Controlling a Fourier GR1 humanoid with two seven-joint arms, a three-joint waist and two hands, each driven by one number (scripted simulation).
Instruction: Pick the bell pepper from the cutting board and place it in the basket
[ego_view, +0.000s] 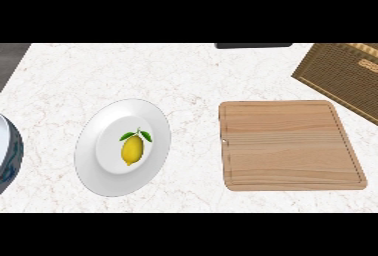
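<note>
head view: left hand and right hand both out of frame, can't tell their state. The bell pepper isn't visible here, so its position relative to either hand can't be told. The cutting board (294, 145) lies flat on the surface (111, 70), showing plain wood. The basket (341, 75) is at the upper right, just past the board's far corner, inside hidden. Left of the board: plate (92, 165) with a lemon (132, 149)
</note>
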